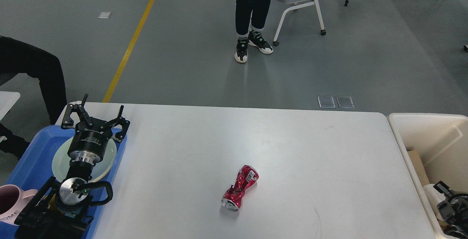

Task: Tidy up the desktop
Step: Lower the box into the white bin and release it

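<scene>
The white desktop fills the middle of the head view. A crushed red can lies on it near the front centre. My left gripper is open and empty, held above the pale plate in the blue tray at the table's left end. My right gripper shows only as a dark shape at the lower right, over the beige bin. Its fingers cannot be told apart. Both grippers are far from the can.
A pink mug stands in the tray's front left corner. The bin holds cardboard and other waste. A person's legs and a wheeled chair stand on the floor beyond the table. A seated person is at the far left.
</scene>
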`<state>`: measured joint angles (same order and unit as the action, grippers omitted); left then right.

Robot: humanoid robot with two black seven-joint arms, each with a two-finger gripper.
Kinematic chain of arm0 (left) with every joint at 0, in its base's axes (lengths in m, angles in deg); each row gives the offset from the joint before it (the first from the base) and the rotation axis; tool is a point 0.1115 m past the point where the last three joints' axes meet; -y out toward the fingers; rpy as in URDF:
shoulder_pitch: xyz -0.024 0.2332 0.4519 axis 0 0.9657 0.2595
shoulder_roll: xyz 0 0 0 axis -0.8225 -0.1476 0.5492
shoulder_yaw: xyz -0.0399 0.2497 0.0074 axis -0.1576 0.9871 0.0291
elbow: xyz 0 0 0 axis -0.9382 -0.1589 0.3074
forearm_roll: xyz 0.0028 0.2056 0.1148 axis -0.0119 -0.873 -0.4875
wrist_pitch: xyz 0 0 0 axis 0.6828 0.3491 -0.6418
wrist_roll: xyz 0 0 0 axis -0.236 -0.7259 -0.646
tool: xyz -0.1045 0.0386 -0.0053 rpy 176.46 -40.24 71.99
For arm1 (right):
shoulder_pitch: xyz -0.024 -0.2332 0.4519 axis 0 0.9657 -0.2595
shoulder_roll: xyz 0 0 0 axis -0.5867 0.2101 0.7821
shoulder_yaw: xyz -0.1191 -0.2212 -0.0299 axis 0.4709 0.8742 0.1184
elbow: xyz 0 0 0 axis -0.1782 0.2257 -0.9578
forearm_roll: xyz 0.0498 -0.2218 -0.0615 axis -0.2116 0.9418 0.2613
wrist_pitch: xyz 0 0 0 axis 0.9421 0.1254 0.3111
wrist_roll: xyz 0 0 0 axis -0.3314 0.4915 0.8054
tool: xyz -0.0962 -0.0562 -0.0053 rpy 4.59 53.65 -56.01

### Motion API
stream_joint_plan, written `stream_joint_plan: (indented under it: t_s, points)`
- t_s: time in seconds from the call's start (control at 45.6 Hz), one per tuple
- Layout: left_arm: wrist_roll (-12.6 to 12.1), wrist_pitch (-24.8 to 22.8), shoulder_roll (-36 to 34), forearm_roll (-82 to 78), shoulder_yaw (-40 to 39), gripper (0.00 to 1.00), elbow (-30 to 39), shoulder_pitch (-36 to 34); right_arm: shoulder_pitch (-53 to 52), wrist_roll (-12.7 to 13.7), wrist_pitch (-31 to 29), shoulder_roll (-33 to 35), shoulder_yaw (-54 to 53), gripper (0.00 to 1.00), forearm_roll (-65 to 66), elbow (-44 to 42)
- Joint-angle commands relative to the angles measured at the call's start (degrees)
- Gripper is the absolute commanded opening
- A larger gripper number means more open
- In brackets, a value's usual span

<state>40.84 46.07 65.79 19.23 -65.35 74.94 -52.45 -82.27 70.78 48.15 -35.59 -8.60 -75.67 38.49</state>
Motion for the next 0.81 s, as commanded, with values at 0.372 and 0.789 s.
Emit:
stream_joint_plan:
  t_s: [0.372, 0.789]
  points:
    - [0.0, 0.0, -0.1, 0.0, -0.1, 0.96, 0.0, 0.0, -17.8, 0.2, -10.0, 11.3, 1.9, 1.00, 4.1, 16.4]
    - [0.0, 0.0, 0.0, 0.0, -0.1, 0.96, 0.0, 0.0, -49.6, 0.5, -38.0, 11.6, 15.0, 1.00, 14.0, 31.9]
